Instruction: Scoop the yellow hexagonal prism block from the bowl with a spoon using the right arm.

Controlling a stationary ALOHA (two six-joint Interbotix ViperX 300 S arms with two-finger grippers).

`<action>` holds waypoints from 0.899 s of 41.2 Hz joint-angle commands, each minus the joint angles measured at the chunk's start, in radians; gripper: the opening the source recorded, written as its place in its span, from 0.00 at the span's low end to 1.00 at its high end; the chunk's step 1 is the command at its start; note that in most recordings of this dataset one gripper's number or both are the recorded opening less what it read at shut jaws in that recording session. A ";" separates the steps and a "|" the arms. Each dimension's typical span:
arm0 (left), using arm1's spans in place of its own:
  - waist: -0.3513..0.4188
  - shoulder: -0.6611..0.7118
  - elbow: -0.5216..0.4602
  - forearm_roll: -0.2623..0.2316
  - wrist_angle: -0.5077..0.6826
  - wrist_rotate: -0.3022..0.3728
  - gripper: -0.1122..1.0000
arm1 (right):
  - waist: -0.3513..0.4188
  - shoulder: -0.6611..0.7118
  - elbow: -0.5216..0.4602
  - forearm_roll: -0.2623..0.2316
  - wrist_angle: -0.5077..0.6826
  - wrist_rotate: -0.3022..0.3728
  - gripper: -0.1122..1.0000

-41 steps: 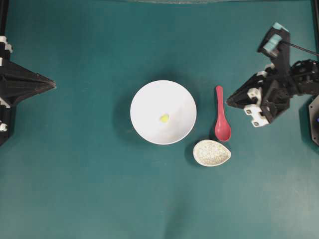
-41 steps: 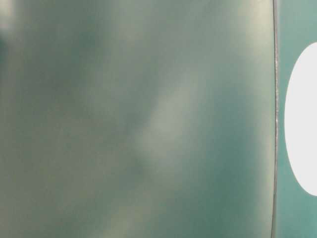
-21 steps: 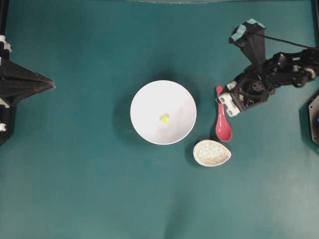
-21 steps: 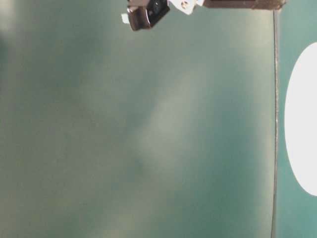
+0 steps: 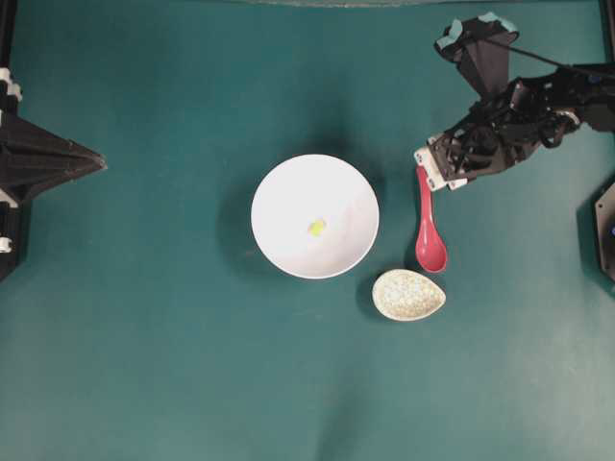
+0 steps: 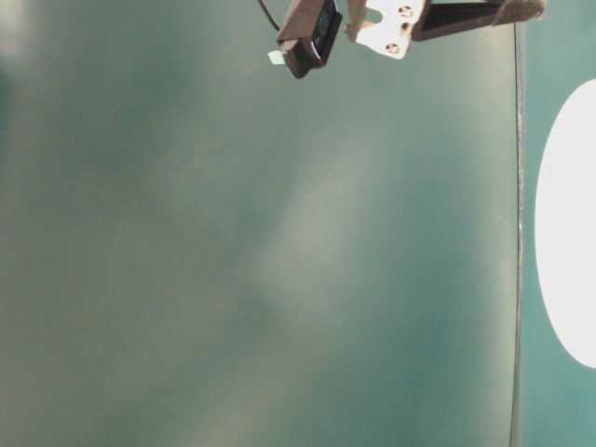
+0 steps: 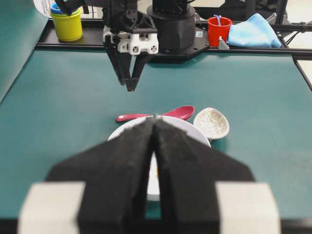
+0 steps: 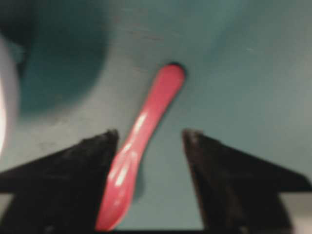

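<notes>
The right gripper (image 8: 151, 141), jaws spread, hovers over the pink-red spoon (image 5: 428, 226) handle beside the white bowl (image 5: 279, 187) holding the yellow block (image 5: 316, 228). Left gripper (image 7: 155, 146) is closed. The off-centre handle might slip sideways when pinched.

Spoon (image 5: 429, 227) flanked by bowl (image 5: 279, 182) and spoon rest (image 5: 408, 295); bare table (image 5: 519, 317) beyond.

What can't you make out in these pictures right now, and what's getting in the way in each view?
- Table-level view: nearly all blur; only the edge of the bowl shows, cut off on the right, and part of the right gripper at the top.
- Left wrist view: the shut left gripper hides most of the bowl's inside, so only a sliver of the block shows.
- Right wrist view: the spoon is blurred, its scoop cut off below between the open right gripper jaws.
- Overhead view: the yellow block is too small to show its shape.
</notes>
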 commanded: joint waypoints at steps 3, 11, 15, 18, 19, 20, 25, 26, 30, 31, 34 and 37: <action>0.002 0.006 -0.031 0.002 -0.003 0.002 0.13 | -0.003 0.005 -0.040 -0.035 0.041 0.066 0.68; 0.002 0.005 -0.031 0.003 -0.003 0.005 0.13 | 0.018 0.035 -0.071 -0.054 0.044 0.176 0.67; 0.002 0.005 -0.031 0.002 -0.003 0.005 0.13 | 0.040 0.060 -0.086 -0.084 0.046 0.235 0.67; 0.002 0.006 -0.031 0.002 -0.003 0.003 0.13 | 0.055 0.078 -0.094 -0.110 0.049 0.282 0.67; 0.002 0.006 -0.031 0.002 -0.002 0.003 0.13 | 0.061 0.087 -0.095 -0.123 0.051 0.301 0.67; 0.002 0.005 -0.031 0.003 -0.003 0.003 0.13 | 0.069 0.097 -0.097 -0.135 0.051 0.322 0.67; 0.002 0.006 -0.031 0.003 -0.003 0.003 0.13 | 0.101 0.132 -0.098 -0.202 0.051 0.405 0.67; 0.002 0.006 -0.029 0.002 -0.003 0.003 0.13 | 0.107 0.138 -0.098 -0.213 0.051 0.420 0.67; 0.002 0.006 -0.031 0.002 -0.002 0.003 0.13 | 0.132 0.158 -0.098 -0.278 0.051 0.502 0.67; 0.002 0.005 -0.031 0.002 -0.002 0.003 0.13 | 0.138 0.163 -0.098 -0.298 0.051 0.528 0.67; 0.002 0.005 -0.031 0.002 -0.002 0.003 0.13 | 0.149 0.169 -0.098 -0.344 0.051 0.586 0.67; 0.002 0.005 -0.031 0.003 -0.002 0.003 0.13 | 0.161 0.173 -0.097 -0.394 0.052 0.646 0.67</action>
